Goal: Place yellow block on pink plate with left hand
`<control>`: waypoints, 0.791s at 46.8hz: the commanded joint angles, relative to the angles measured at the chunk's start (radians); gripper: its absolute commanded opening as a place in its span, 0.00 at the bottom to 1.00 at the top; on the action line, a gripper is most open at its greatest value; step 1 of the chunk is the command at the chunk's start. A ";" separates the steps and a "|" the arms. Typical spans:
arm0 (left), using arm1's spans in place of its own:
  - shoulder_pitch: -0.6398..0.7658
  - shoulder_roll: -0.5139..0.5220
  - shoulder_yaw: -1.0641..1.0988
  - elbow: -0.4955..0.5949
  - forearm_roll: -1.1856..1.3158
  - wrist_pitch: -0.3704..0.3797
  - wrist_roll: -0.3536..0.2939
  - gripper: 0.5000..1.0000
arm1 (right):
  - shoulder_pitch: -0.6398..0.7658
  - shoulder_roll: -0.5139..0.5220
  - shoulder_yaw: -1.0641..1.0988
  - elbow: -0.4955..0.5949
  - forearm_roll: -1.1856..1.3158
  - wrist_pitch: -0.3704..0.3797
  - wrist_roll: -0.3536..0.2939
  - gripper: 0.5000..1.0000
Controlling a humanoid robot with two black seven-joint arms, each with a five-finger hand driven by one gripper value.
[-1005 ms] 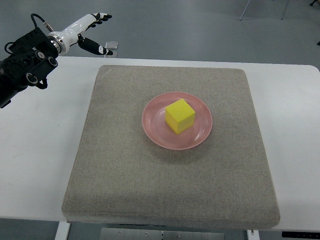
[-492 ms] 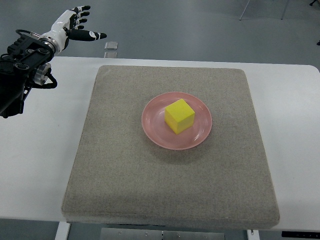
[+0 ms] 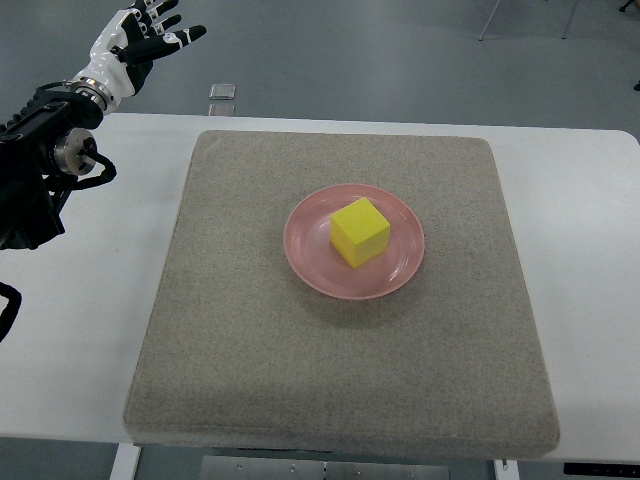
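A yellow block point(image 3: 360, 231) sits on the pink plate point(image 3: 310, 260), a little right of the plate's middle. The plate rests in the middle of a grey mat point(image 3: 240, 330). My left hand point(image 3: 140, 36) is at the far upper left, well away from the plate, beyond the table's back edge. Its fingers are spread and it holds nothing. Its black forearm point(image 3: 40, 150) comes in from the left edge. The right arm is out of view.
The mat lies on a white table point(image 3: 80, 340). A small grey square object point(image 3: 223, 91) lies on the floor just past the table's back edge. Chair legs point(image 3: 500, 15) show at the top right.
My left hand has lifted up and to the left, further from the mat, and its fingers have turned upward. The block and plate have not moved.
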 commanded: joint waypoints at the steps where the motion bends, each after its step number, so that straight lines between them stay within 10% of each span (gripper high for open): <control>1: 0.014 -0.014 -0.095 -0.003 -0.006 -0.066 -0.001 0.98 | 0.000 0.000 0.000 0.000 0.000 -0.001 0.000 0.85; 10: 0.026 -0.014 -0.225 -0.001 -0.006 -0.196 -0.009 0.98 | 0.000 0.000 0.000 0.000 0.000 -0.001 0.000 0.85; 37: 0.038 -0.026 -0.232 -0.009 -0.040 -0.195 -0.013 0.98 | 0.000 0.000 0.000 0.000 0.000 -0.001 0.000 0.85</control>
